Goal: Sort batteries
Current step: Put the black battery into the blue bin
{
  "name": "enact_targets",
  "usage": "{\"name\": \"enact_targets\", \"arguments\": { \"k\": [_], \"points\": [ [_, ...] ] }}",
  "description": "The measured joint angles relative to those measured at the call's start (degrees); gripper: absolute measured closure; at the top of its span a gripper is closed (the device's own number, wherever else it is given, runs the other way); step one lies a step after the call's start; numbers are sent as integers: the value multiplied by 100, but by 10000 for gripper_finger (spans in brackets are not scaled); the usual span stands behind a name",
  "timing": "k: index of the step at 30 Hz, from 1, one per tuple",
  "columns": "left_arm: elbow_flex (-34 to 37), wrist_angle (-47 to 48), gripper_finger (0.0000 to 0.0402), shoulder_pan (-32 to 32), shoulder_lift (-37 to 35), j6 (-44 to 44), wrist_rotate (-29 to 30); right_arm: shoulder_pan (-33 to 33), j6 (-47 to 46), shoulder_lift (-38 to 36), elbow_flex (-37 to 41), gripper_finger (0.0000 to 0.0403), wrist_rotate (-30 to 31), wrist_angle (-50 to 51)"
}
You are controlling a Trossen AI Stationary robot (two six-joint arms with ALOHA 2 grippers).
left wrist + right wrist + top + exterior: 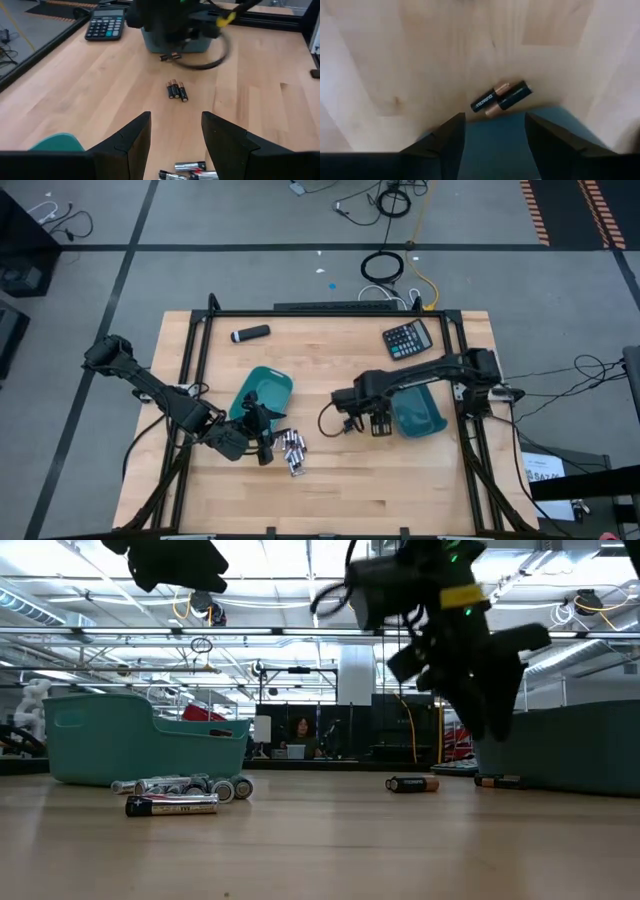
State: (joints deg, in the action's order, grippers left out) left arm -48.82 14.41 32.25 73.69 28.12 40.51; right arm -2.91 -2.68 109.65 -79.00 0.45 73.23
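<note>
On the wooden table (330,490), near its front middle, a small heap of silvery batteries (293,450) lies just beside the left teal bin (272,383). From table level the same silvery batteries (180,790) lie in front of this bin (100,735), with one of them a little apart and nearer to the camera. The left gripper (262,442) hangs just beside the heap, between the bin and the batteries. Its two dark fingers (127,145) stand well apart and hold nothing; some silvery batteries (190,170) show on the wood right under them. Farther on, in the left wrist view, three thin dark batteries (176,90) lie side by side in the middle of the table.

The right gripper (378,423) is over the left edge of the right teal bin (420,415). Its fingers (452,142) are also spread wide, with nothing between them. Below them the right wrist view shows the rim of this bin (495,145), and two dark batteries with copper-coloured ends (501,97) lie on the wood close beside that rim, outside the bin and touching each other. No batteries can be seen inside the right bin; whether any are inside the left one cannot be told.

At the back of the table a calculator (407,338) sits on the right side, and a black marker-like cylinder (250,333) lies on the left side, both well apart from the batteries.
</note>
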Motion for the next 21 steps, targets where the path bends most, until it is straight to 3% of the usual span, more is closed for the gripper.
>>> {"name": "enact_targets", "arguments": {
  "k": [14,19,21],
  "points": [
    [-2,176,215,0,0,-37,-55,560,-661,400,-7,206,-384,-43],
    [-2,171,215,1,0,-147,-109,550,-615,405,-7,206,-320,-12],
    [-2,171,215,0,0,-157,-109,462,-499,458,-7,206,-5,-10]
  ]
}}
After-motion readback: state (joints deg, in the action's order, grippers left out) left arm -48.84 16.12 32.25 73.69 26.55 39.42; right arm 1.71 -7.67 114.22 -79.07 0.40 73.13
